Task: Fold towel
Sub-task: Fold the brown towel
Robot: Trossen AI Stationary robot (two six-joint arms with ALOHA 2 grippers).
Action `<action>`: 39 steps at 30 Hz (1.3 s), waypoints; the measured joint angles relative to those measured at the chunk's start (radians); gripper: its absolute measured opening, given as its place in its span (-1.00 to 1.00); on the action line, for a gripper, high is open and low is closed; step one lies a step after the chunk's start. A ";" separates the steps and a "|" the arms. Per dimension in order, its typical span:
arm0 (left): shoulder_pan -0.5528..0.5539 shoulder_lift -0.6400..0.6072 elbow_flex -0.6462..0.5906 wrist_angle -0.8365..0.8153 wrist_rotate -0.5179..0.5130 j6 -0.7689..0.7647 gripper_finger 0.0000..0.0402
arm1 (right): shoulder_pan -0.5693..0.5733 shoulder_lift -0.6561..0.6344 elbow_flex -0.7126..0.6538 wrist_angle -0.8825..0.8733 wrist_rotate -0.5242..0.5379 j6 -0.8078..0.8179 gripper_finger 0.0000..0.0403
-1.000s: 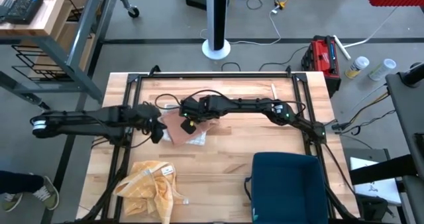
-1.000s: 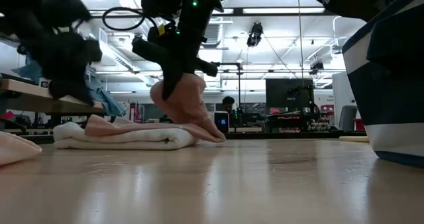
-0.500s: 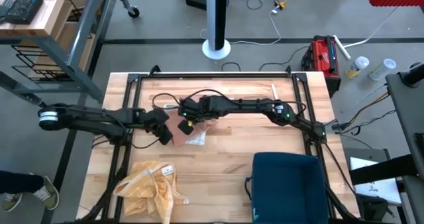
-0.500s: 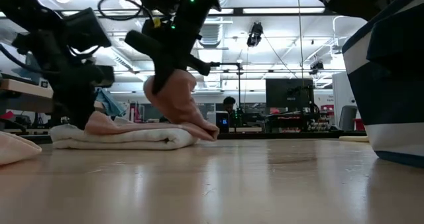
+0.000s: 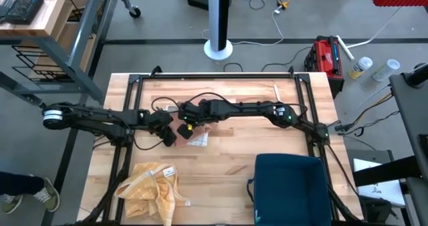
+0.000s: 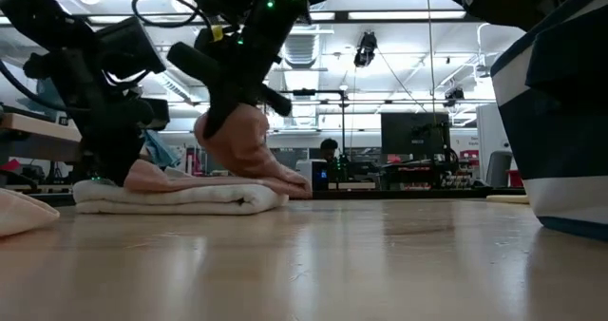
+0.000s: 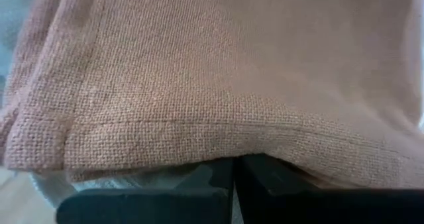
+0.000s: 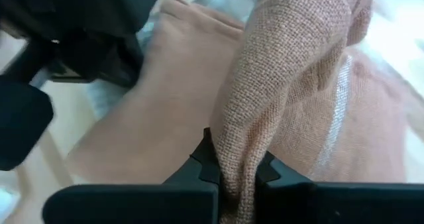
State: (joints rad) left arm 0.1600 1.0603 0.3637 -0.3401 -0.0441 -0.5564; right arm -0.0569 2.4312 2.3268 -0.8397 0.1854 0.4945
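A pink towel (image 5: 199, 138) lies at the middle of the table on a white folded layer (image 6: 180, 199). My right gripper (image 5: 188, 119) reaches in from the right and is shut on a raised part of the towel (image 6: 237, 141), which stands up in a hump above the flat pile. My left gripper (image 5: 168, 134) comes from the left, is shut, and points down at the pile's left end (image 6: 128, 177). In the left wrist view the towel's hemmed edge (image 7: 199, 128) fills the picture just beyond the shut fingertips (image 7: 235, 174). My left gripper's shut fingertips (image 7: 246, 168) meet the pink towel's hemmed edge (image 7: 225, 151) at the pile's left end, slanting down from the table's left. That end lies flat on the white layer. My right gripper pinches a bunched fold of the pink towel (image 8: 238, 144) between its two fingers, slanting down from the right. The fold is lifted above the pile; the towel's lower part (image 6: 280, 180) stays on the pile, slack.
A yellow cloth heap (image 5: 152, 184) lies at the near left of the table and shows at the left edge (image 6: 19, 212) in the low view. A dark blue bin (image 5: 291, 186) stands at the near right. Bare wood lies between them.
My left gripper has come down and toward the towel, ending with its shut tips on the pile's left end. My right gripper has tipped, and the lifted fold has swung a little toward the table's left, while the towel's lower part has stayed on the pile.
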 joint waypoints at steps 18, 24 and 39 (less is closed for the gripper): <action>-0.013 -0.065 -0.008 -0.010 0.003 -0.002 -1.00 | 0.007 0.045 0.000 0.101 -0.037 0.010 -0.05; -0.043 -0.123 -0.008 -0.042 0.017 -0.014 -1.00 | 0.008 0.045 0.000 0.144 -0.112 0.015 0.13; -0.072 -0.388 0.002 -0.225 0.198 -0.079 -1.00 | 0.029 -0.057 0.030 -0.171 -0.047 -0.263 0.07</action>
State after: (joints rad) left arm 0.0879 0.6718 0.3653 -0.5654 0.1538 -0.6355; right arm -0.0277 2.3738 2.3568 -1.0104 0.1387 0.2316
